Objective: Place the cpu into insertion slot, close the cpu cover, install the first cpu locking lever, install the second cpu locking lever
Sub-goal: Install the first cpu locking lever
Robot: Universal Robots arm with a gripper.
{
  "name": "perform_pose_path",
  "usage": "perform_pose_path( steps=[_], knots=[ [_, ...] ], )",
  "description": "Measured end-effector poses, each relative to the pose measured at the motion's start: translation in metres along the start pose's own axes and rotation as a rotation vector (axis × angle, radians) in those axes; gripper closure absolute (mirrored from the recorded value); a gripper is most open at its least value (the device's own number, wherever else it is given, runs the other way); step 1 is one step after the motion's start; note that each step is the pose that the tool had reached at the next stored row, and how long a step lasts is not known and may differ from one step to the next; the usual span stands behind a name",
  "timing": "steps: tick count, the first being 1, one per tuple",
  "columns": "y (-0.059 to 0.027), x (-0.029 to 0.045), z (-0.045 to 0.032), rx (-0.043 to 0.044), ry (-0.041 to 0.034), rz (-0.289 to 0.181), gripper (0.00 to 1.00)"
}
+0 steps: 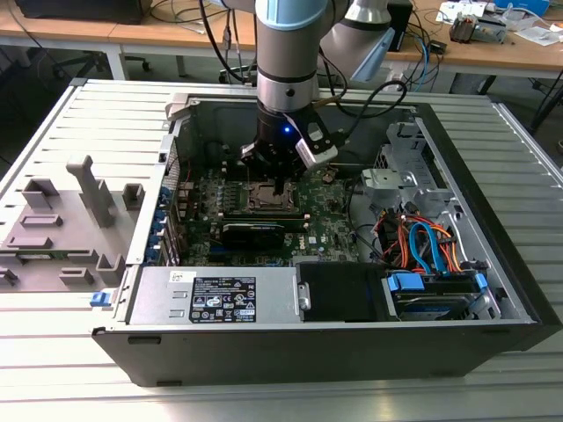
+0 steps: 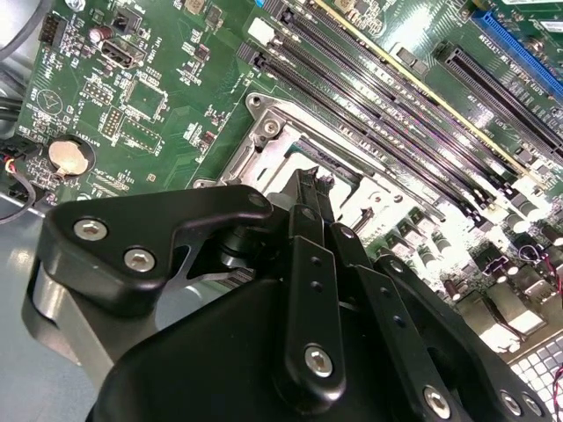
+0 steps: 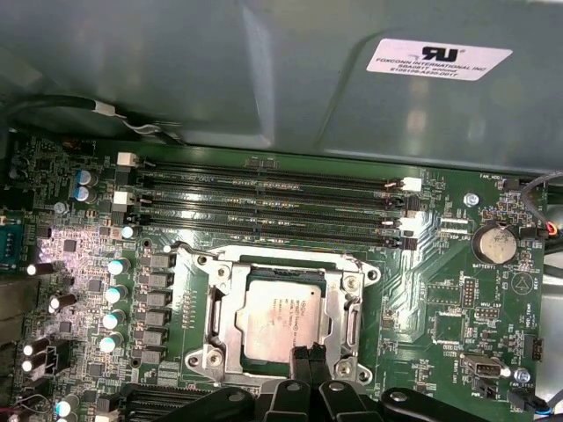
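- While it hangs low over the socket inside the open black computer case, the black two-finger gripper has its fingers drawn almost together, with a mere sliver between the tips and nothing visibly held.
- Its tips sit at the edge of the thin silvery metal cpu cover, which lies flat as a frame around the socket window.
- The pale silver-grey square cpu lies in the socket, showing through that window.
- In the second wrist view the gripper hides much of the cover.
- Four long black memory slots run just beside the socket on the green motherboard.
- A row of small silver-topped capacitors stands on one side, and a round silver coin battery on the other.
- A white printed label sits on the grey case wall behind the slots.
- Another white label is on the grey power supply box.
- Blue and orange cables crowd the exterior view's right of the case.
- A grey plastic fixture stands outside the case on the slatted metal table, at the exterior view's left.
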State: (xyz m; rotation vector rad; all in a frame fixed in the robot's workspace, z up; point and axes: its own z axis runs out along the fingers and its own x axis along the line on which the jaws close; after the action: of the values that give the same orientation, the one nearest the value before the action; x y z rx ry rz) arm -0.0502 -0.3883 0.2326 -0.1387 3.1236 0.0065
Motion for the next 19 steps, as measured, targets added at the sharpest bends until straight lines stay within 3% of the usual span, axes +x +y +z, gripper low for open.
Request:
perform_pose_path(
  steps=[19],
  knots=[
    [0.0, -0.0001, -0.0035, 0.0, 0.0001, 0.0, 0.89]
  ],
)
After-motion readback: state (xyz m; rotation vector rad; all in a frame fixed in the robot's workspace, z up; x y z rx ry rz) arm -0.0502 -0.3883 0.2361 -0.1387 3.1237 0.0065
